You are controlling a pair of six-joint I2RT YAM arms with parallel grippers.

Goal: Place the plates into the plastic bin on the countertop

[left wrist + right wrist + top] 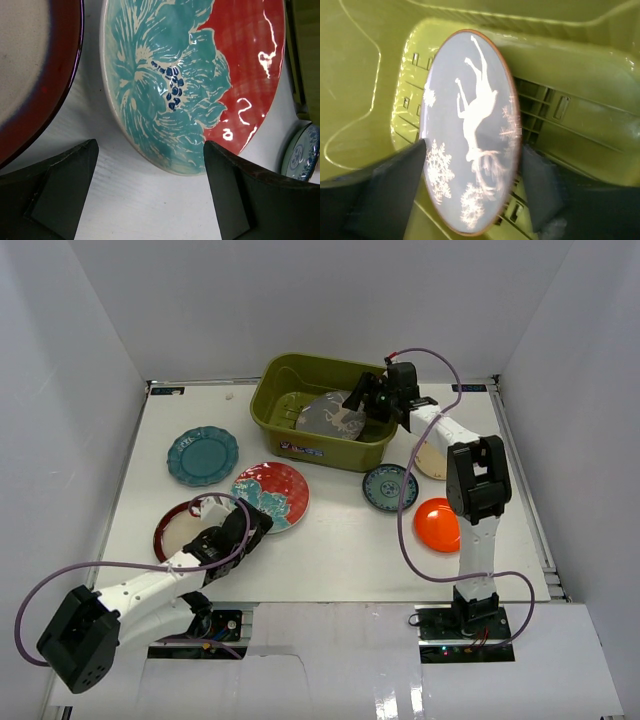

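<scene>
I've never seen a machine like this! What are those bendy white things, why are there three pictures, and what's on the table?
Those are two robot arms, each ending in two fingers. The big picture looks down from above; the other two come from small cameras on the wrists. On the white table lie a teal plate, a flowery plate, a red-rimmed plate, a small patterned plate, an orange plate, and a beige plate half hidden behind the right arm. The left fingers are open and empty, near the flowery plate. The right fingers sit either side of a grey deer plate inside the green bin; I can't tell whether they grip it.
</scene>
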